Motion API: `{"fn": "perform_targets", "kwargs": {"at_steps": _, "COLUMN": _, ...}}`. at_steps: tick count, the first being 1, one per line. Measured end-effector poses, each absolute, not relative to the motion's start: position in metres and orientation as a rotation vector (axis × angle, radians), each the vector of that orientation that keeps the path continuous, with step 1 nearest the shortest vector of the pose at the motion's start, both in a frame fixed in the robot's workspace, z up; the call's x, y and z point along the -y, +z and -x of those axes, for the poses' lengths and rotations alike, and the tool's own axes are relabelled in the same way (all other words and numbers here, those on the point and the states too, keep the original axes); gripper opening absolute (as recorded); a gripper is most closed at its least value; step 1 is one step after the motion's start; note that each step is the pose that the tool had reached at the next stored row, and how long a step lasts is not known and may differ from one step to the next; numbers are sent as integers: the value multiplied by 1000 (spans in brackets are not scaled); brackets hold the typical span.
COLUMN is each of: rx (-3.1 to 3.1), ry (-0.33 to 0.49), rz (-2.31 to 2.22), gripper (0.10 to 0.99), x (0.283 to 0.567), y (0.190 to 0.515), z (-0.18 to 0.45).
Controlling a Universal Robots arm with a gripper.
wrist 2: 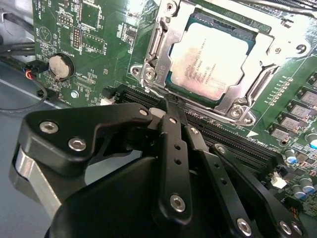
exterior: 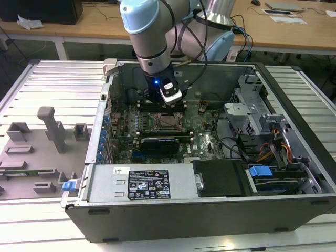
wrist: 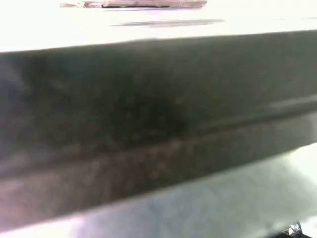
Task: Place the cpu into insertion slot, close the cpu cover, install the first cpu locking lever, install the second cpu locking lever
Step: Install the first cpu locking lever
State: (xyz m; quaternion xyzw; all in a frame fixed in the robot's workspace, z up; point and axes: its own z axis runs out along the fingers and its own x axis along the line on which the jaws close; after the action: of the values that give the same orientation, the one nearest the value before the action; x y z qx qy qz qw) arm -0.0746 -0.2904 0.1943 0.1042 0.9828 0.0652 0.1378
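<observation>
One arm on the job: grey and pale blue, reaching down into an open computer case (exterior: pixel 210 210) that lies on its side on a ribbed metal desk (exterior: pixel 52 84).

Exterior view, arm: its wrist hangs over the far part of the green motherboard (exterior: pixel 205 142), a small blue light glowing on it.
Exterior view, gripper (exterior: pixel 169 105): just above the board, right beside the far edge of the insertion slot (exterior: pixel 167 122).
Exterior view, surroundings: grey holder blocks (exterior: pixel 50 128) stand on the desk at the exterior view's left; a blue clip (exterior: pixel 260 170) and bundled cables (exterior: pixel 278 149) sit at the exterior view's right inside the case.

Second wrist view, cpu (wrist 2: pixel 213 62): seated flat in the socket, pale silvery face up, showing through the square window.
Second wrist view, cpu cover (wrist 2: pixel 158 54): down over the chip, its metal frame lying around all sides of the cpu.
Second wrist view, jaws: the black linkage comes together at a narrow point; the gripper (wrist 2: pixel 166 110) tip is drawn in close, holding nothing, right at the near edge of the socket frame beside a long black memory slot (wrist 2: pixel 233 141).
Second wrist view, extras: a round coin battery (wrist 2: pixel 60 66) sits on the board well apart from the socket.

First wrist view: a dark blurred band (wrist: pixel 148 124) crosses a pale ground; I cannot tell what it is.
</observation>
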Motion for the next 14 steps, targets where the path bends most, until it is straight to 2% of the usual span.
{"fn": "perform_targets", "kwargs": {"at_steps": 14, "rx": -2845, "ry": 185, "rz": -294, "gripper": 106, "x": 290, "y": 208, "z": 71}}
